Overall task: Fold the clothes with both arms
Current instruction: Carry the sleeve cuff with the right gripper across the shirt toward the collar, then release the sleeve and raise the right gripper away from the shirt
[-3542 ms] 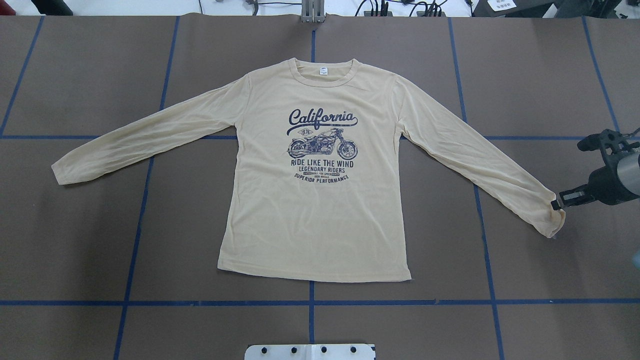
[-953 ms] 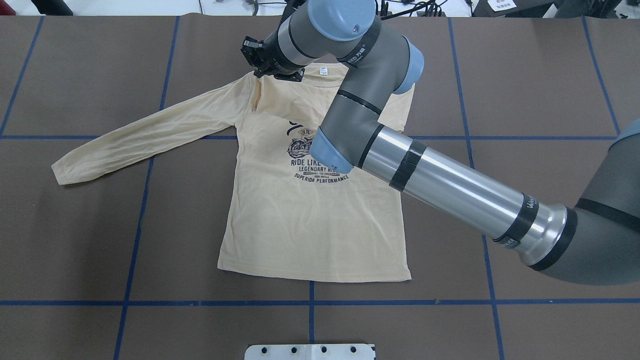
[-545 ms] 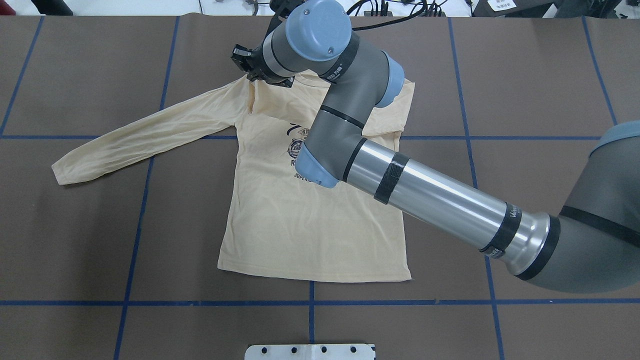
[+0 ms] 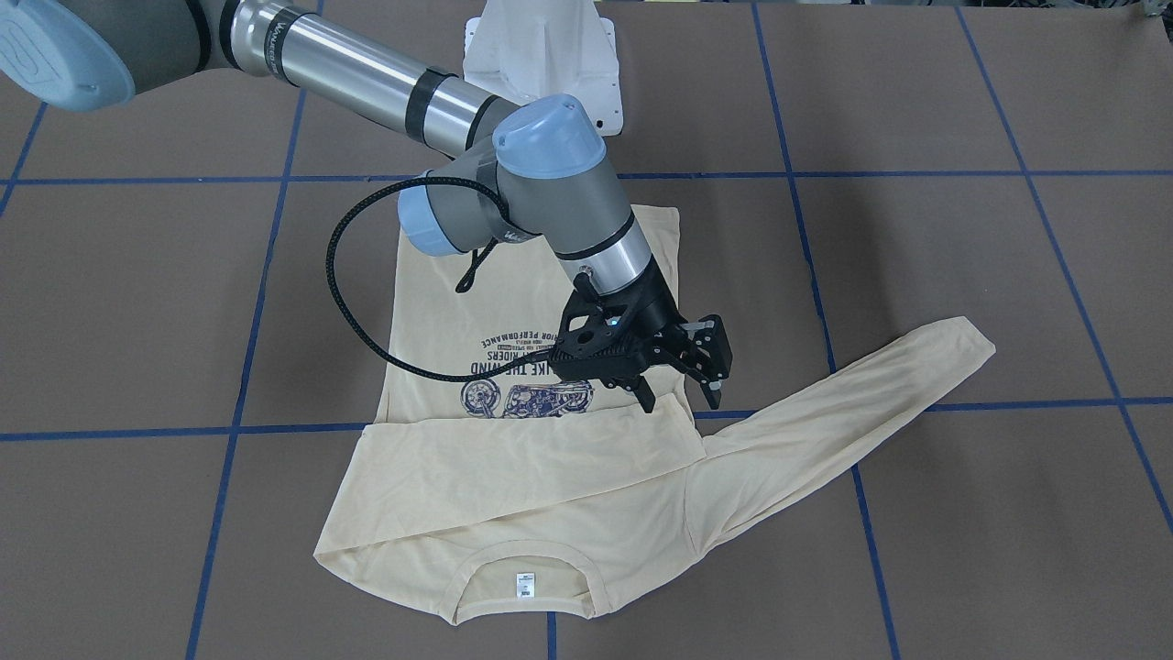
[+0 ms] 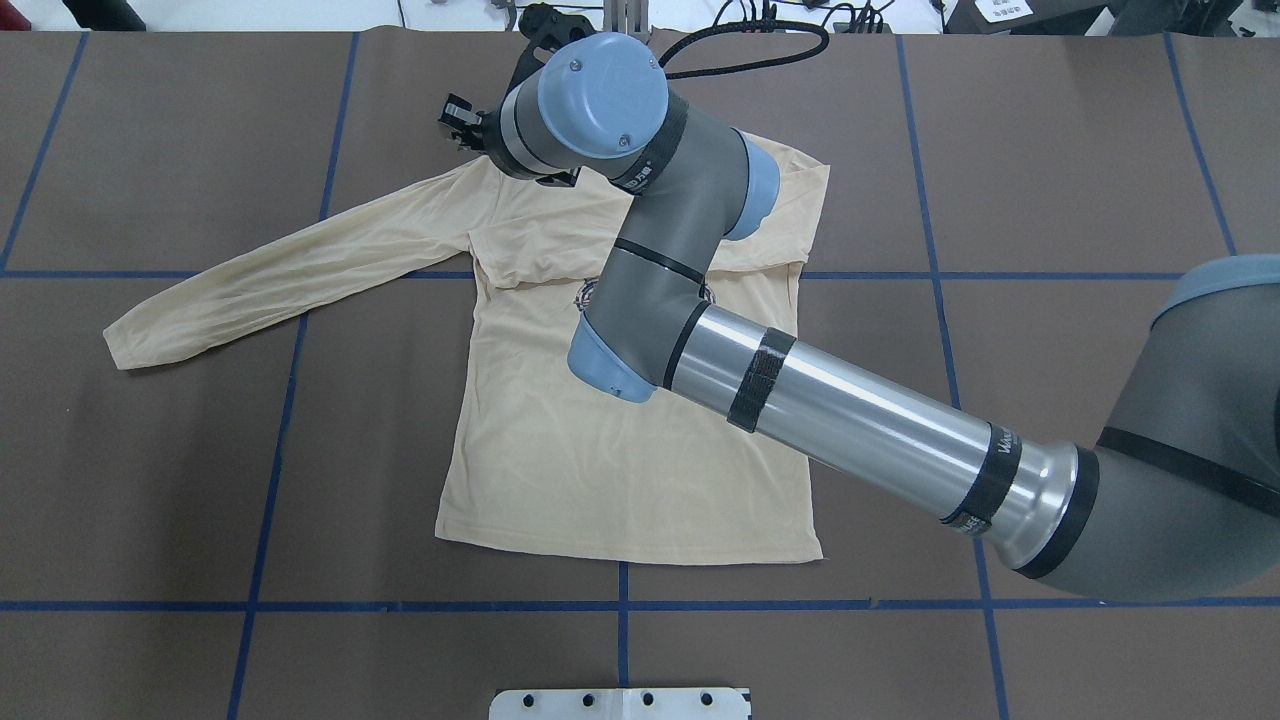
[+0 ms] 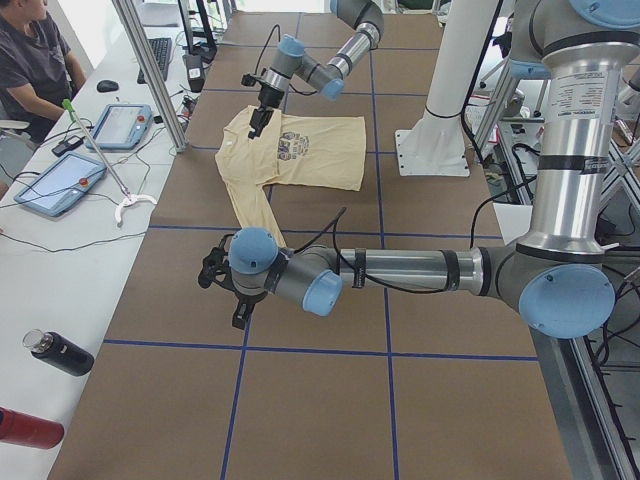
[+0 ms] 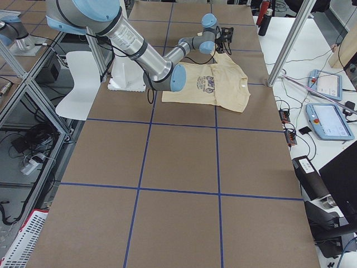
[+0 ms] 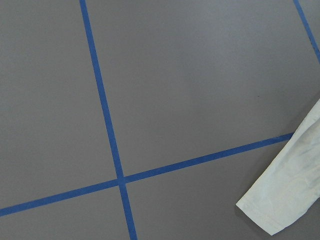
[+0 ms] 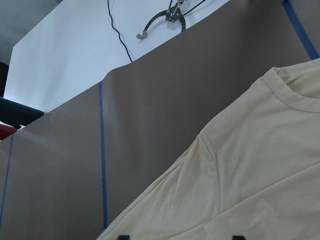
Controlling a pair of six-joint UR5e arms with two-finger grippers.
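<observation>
The cream-yellow shirt (image 5: 600, 470) lies flat, print side up, with its neck label (image 4: 524, 585) at the table's far side. Its right sleeve (image 4: 513, 458) is folded across the chest, and the left sleeve (image 5: 280, 270) lies stretched out. My right gripper (image 4: 683, 394) is open and empty, well above the folded sleeve's cuff near the left shoulder. In the right wrist view its fingertips (image 9: 122, 236) stand wide apart over the shirt (image 9: 250, 165). My left gripper (image 6: 232, 300) hovers beyond the left sleeve's cuff (image 8: 285, 195); it is open.
The brown table cover carries a grid of blue tape lines (image 5: 620, 605). The white pedestal base (image 4: 541, 55) stands at the robot's side. An operator (image 6: 30, 60), tablets (image 6: 60, 180) and a bottle (image 6: 60, 352) are at a side desk beyond metal posts (image 6: 150, 70).
My right gripper carried the right sleeve across the chest toward the left shoulder, then let go. The sleeve now lies flat and the gripper has moved a little further left.
</observation>
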